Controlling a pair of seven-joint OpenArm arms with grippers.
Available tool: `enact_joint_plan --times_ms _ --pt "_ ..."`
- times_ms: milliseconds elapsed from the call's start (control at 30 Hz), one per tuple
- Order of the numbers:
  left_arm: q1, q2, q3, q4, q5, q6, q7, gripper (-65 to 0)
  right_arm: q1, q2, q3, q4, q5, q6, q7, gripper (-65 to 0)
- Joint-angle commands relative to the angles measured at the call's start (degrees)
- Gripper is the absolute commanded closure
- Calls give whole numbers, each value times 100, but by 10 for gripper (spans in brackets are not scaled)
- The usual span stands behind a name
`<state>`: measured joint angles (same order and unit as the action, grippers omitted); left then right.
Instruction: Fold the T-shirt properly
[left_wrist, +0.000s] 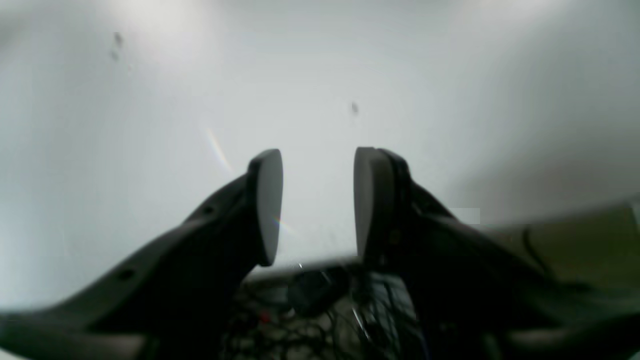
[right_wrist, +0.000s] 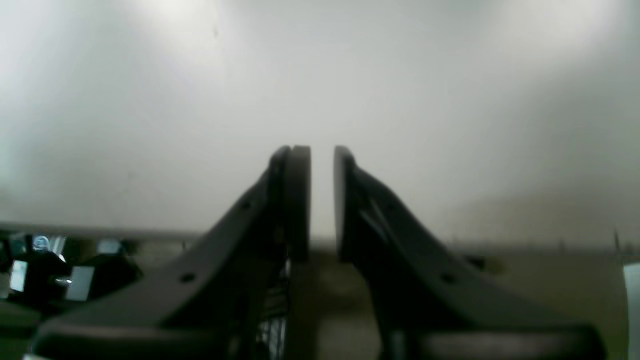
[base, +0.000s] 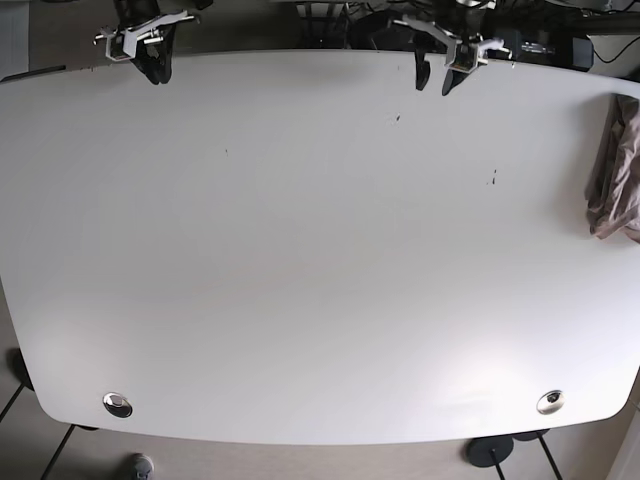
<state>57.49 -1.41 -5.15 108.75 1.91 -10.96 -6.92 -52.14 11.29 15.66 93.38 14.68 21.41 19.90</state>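
Observation:
The T-shirt (base: 614, 168) is a pinkish-beige crumpled heap at the table's right edge in the base view, partly over the edge. It shows in neither wrist view. My left gripper (base: 434, 82) hangs over the far edge of the white table (base: 320, 280), well left of the shirt. In its wrist view the left gripper (left_wrist: 318, 200) is open and empty. My right gripper (base: 155, 70) is at the far left corner, far from the shirt. In its wrist view the right gripper (right_wrist: 322, 200) is empty, with a narrow gap between its jaws.
Two metal discs (base: 118, 404) (base: 549, 402) sit in the table's front corners. A few dark specks (base: 492, 178) mark the surface. Cables and dark equipment (base: 540, 40) lie beyond the far edge.

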Motion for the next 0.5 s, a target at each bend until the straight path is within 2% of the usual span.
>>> enact_joint_plan --times_ms 33,200,367,400,500 --pt "409 128 -8 75 -46 81 -192 -211 -470 45 -6 90 304 35 300 -71" --pt "813 260 -52 -471 -55 81 -201 -210 -1041 97 -331 -393 471 35 423 -71" --pt "435 251 -61 -1895 -55 81 -201 -210 -733 168 -1017 -2196 444 35 1249 -71" --pt "180 242 -61 -2361 -55 81 -201 -210 -470 256 -1298 -2811 436 -18 1417 -71" --pt "-760 75 -52 -3978 -55 81 -201 -210 524 291 -2036 -4736 462 -18 1935 -71"
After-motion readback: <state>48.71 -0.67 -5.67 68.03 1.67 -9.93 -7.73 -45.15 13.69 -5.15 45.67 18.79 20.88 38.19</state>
